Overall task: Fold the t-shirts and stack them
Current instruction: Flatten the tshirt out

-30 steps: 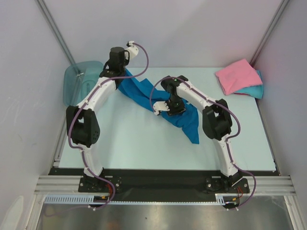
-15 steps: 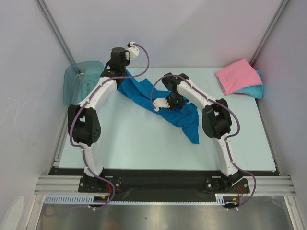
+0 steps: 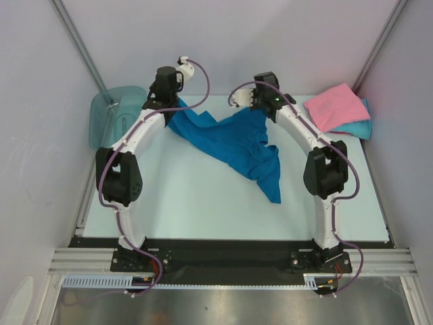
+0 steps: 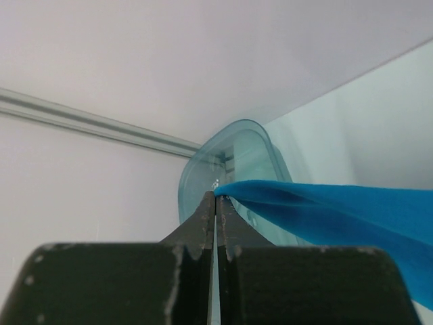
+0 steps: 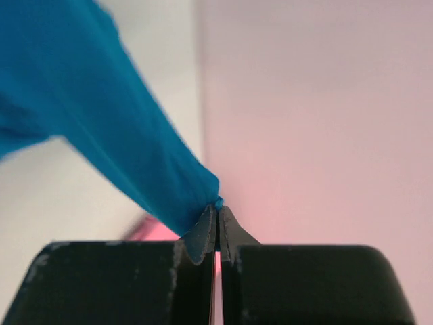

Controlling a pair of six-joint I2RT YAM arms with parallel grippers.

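Observation:
A deep blue t-shirt [image 3: 233, 145] hangs between my two grippers at the back of the table, its lower end trailing toward the front right. My left gripper [image 4: 216, 196] is shut on one edge of the blue t-shirt [image 4: 338, 213] at the back left [image 3: 177, 103]. Raised at the back centre, my right gripper [image 5: 218, 206] is shut on another edge of that cloth [image 5: 135, 156], seen from above at the shirt's top corner [image 3: 258, 108]. A folded pink t-shirt [image 3: 335, 107] lies on a turquoise t-shirt [image 3: 358, 127] at the back right corner.
A translucent teal plastic bin [image 3: 115, 115] stands at the back left, just beyond the left gripper, and shows in the left wrist view as the bin [image 4: 223, 159]. White enclosure walls close in at the left, back and right. The table's light mat [image 3: 183, 203] ends at a black front strip.
My right gripper closed on the blue t-shirt at mid-table, then lifted it up and toward the back right. The left arm stayed put.

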